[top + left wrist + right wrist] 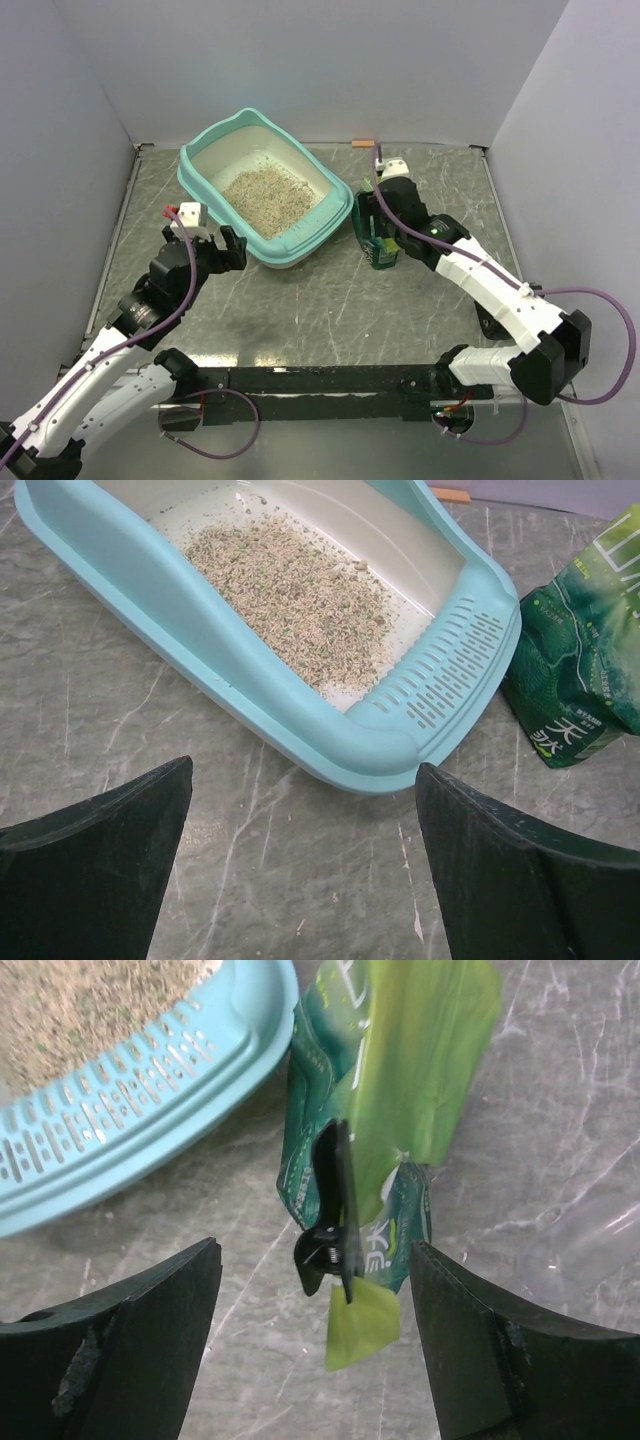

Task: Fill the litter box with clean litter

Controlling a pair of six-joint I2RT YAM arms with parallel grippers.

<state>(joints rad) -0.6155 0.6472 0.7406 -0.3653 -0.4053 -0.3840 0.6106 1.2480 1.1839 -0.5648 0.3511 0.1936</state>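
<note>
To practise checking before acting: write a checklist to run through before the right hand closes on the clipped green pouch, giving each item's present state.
1. Right hand open: ok.
2. Right hand straddles the black clip on the green pouch: ok, no contact.
3. Pouch standing beside the litter box: ok.
4. Left hand open and empty: ok.
5. Clean litter in the box: ok, floor partly covered.
6. Litter left inside pouch: cannot tell.

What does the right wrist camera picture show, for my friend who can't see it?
A green pouch with a black clip on it sits on the grey table, in the gap of the open right gripper. At the upper left is a corner of the teal litter box with tan litter inside.
</note>
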